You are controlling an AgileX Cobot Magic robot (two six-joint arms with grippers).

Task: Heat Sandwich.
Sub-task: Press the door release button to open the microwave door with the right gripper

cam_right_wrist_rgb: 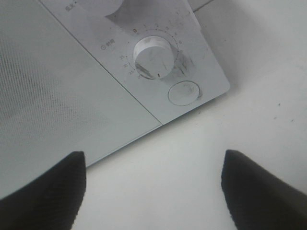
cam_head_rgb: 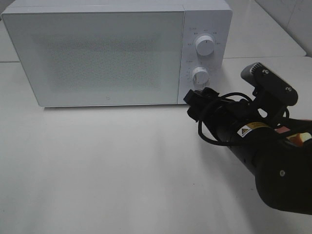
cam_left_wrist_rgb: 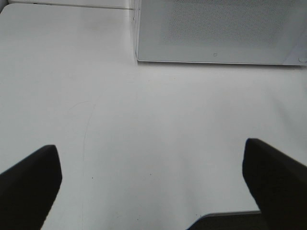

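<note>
Exterior high view: a white microwave [cam_head_rgb: 97, 53] stands toward the far edge of the white surface [cam_head_rgb: 97, 170], its door [cam_head_rgb: 92, 56] shut. The control panel to the right of the door carries an upper dial [cam_head_rgb: 204, 46] and a lower dial [cam_head_rgb: 200, 75]. The right end effector [cam_head_rgb: 191, 105] hovers just in front of the microwave's lower right front corner, close below the lower dial. In the right wrist view its two dark fingers [cam_right_wrist_rgb: 43, 191] stand well apart with only bare surface between them, gripping nothing. Ahead of them are the lower dial [cam_right_wrist_rgb: 153, 57] and a round button [cam_right_wrist_rgb: 183, 92] beside it.

In the left wrist view the left end effector [cam_left_wrist_rgb: 153, 187] is spread wide over bare surface and holds nothing. The microwave's lower left front corner lies ahead of it.

The sandwich shows in no view, so I cannot tell where it is.
</note>
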